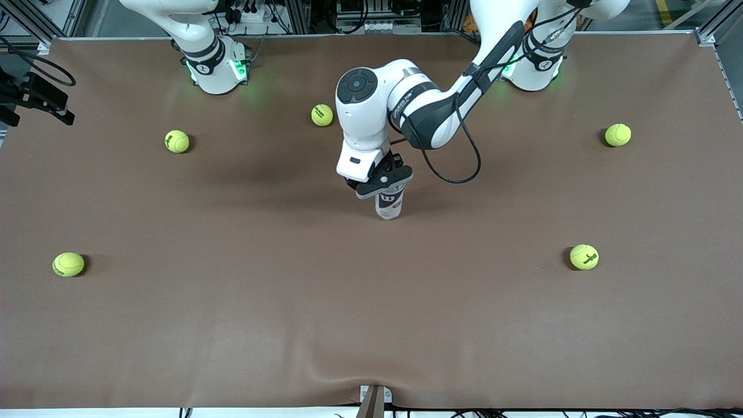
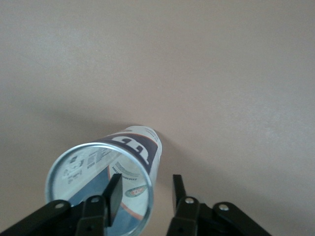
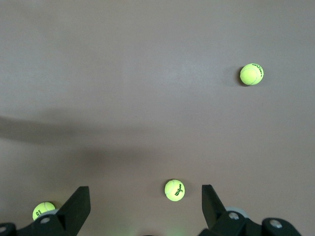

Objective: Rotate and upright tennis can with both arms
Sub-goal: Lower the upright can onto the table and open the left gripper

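Note:
The tennis can (image 1: 389,204) stands on end on the brown table near its middle, label showing and open silvery rim up. My left gripper (image 1: 385,184) is right over its top. In the left wrist view the can (image 2: 140,142) shows from above. The left gripper (image 2: 145,184) is open, with one finger inside the can's mouth and the other outside, the rim wall between them and not pinched. My right gripper (image 3: 146,196) is open wide and empty, high over the table. It shows in the front view at the far left edge, as does that arm's base (image 1: 215,67).
Several yellow-green tennis balls lie scattered: one (image 1: 322,115) near the left arm's elbow, others toward the table's ends (image 1: 177,141) (image 1: 617,134) (image 1: 584,256) (image 1: 68,264). Three show in the right wrist view, one (image 3: 174,190) between its fingers far below.

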You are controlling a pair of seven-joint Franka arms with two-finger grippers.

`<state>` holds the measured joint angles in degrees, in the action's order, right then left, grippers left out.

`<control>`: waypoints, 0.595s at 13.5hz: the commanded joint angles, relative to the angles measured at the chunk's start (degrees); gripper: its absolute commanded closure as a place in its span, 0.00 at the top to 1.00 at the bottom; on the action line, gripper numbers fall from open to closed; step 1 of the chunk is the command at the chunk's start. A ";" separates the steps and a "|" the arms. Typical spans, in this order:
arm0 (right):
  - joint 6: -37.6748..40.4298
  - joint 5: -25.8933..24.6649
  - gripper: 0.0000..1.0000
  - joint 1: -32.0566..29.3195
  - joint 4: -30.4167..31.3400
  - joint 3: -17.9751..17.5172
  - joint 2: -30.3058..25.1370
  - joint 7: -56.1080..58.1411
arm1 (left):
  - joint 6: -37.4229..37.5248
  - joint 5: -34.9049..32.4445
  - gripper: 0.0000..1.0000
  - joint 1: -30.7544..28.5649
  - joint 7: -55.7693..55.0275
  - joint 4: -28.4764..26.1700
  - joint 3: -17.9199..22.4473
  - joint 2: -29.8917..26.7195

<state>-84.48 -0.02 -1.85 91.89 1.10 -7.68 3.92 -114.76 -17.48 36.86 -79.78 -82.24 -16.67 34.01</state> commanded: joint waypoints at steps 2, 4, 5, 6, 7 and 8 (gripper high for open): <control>0.37 -0.51 1.00 0.35 -1.28 -0.04 0.65 0.13 | 0.67 -2.91 1.00 1.28 -1.08 1.47 0.50 -0.17; 0.37 -0.51 1.00 0.18 -1.36 -0.04 0.65 0.13 | 1.02 -2.92 1.00 0.85 -0.82 1.47 0.50 -1.75; 0.37 -0.51 1.00 0.18 -1.37 -0.04 0.65 0.13 | 1.37 -2.92 1.00 0.41 -0.47 1.47 0.50 -2.80; 0.37 -0.42 1.00 0.01 -1.37 -0.04 0.65 0.13 | 1.55 -2.92 1.00 -0.03 -0.12 1.47 0.41 -3.60; 0.28 -0.25 1.00 -0.08 -1.37 -0.04 0.65 0.13 | 1.64 -2.83 1.00 -0.90 0.93 1.47 0.41 -4.47; 0.28 -0.25 1.00 -0.08 -1.37 -0.04 0.65 0.13 | 1.90 -2.39 1.00 -2.39 2.33 1.47 0.32 -5.18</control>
<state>-84.55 -0.02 -1.86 91.89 1.12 -7.68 3.92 -114.48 -18.95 36.37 -79.33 -80.58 -16.28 31.11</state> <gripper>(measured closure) 0.000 0.000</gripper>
